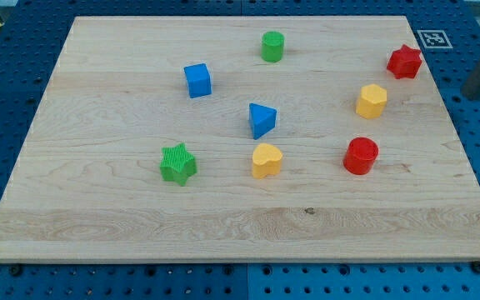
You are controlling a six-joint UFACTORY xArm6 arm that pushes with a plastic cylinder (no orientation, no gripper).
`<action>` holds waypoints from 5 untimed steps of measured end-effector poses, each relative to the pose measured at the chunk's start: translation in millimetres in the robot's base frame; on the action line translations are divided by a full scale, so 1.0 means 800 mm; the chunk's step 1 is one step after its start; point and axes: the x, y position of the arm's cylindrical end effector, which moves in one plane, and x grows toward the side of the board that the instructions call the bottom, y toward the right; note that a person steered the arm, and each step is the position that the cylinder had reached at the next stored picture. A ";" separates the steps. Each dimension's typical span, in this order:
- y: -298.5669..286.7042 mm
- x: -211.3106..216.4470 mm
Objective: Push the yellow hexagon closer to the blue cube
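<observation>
The yellow hexagon [372, 101] lies on the right part of the wooden board [223, 225]. The blue cube [197, 80] lies at the upper left of centre, far to the hexagon's left. A blue triangle [262, 120] sits between them, a little lower. My rod enters at the view's right edge, and my tip [472, 97] is off the board's right side, right of the hexagon and touching no block.
A green cylinder [272, 47] is at the top centre and a red star [404, 62] at the top right. A red cylinder [361, 156], a yellow heart [266, 159] and a green star [177, 163] lie across the middle. A printed marker [434, 38] sits beyond the top right corner.
</observation>
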 end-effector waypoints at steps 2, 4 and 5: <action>-0.086 0.013; -0.224 -0.009; -0.289 -0.004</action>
